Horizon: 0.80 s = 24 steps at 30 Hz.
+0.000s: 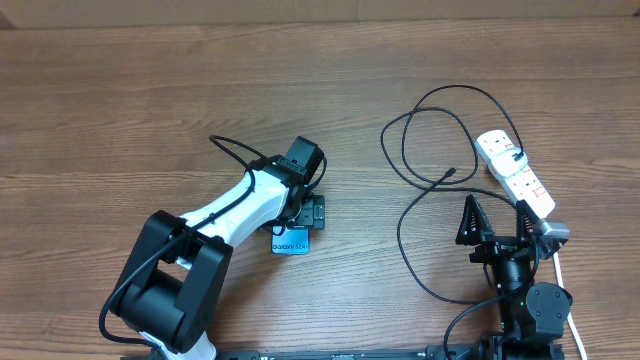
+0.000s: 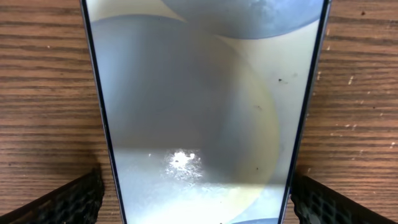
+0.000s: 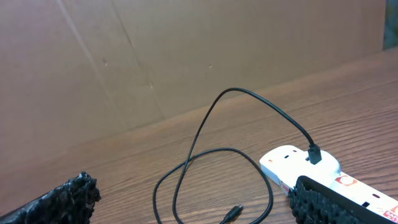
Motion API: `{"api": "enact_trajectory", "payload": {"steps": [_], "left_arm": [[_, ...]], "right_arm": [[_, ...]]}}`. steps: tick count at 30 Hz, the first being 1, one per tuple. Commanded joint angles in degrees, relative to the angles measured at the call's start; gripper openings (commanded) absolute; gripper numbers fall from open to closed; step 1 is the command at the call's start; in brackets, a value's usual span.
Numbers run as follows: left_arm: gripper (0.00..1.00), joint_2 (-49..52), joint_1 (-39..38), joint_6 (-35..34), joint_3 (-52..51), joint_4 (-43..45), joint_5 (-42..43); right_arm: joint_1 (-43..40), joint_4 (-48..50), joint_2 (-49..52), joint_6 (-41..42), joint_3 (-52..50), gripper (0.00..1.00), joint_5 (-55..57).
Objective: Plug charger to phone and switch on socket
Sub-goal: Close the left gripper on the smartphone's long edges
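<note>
The phone (image 1: 290, 241) lies flat on the wooden table, its "Galaxy S24+" end sticking out below my left gripper (image 1: 304, 213). In the left wrist view the phone (image 2: 199, 106) fills the frame. My left gripper (image 2: 198, 202) is open and straddles it: the right finger is at the phone's edge, the left finger a small gap away. The socket (image 1: 515, 172) lies at the right. The charger (image 1: 420, 140) loops beside it, one end plugged into the socket (image 3: 314, 154). Its free plug tip (image 3: 233, 213) lies on the table beyond and to the left of my open, empty right gripper (image 3: 199, 208).
A brown cardboard wall (image 3: 186, 56) stands behind the table's far edge. The socket's white cord (image 1: 560, 275) runs down past my right arm (image 1: 525, 290). Bare wood (image 1: 120, 120) covers the left and far parts of the table.
</note>
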Motion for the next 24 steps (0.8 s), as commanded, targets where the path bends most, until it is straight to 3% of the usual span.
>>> {"api": "enact_trajectory", "payload": {"steps": [1, 7, 17, 24], "left_arm": [[1.00, 0.9, -0.1, -0.8, -0.7, 0.1, 1.7], [0.97, 0.9, -0.1, -0.8, -0.7, 0.2, 1.7], [0.76, 0.9, -0.1, -0.8, -0.7, 0.2, 1.6], [0.68, 0.9, -0.1, -0.8, -0.6, 0.3, 1.6]], "right_arm": [[0.0, 0.2, -0.5, -0.1, -0.6, 1.00, 0.4], [0.0, 0.2, -0.5, -0.1, -0.6, 1.00, 0.4], [0.0, 0.2, -0.5, -0.1, -0.6, 1.00, 0.4], [0.0, 0.2, -0.5, -0.1, -0.6, 1.00, 0.4]]}}
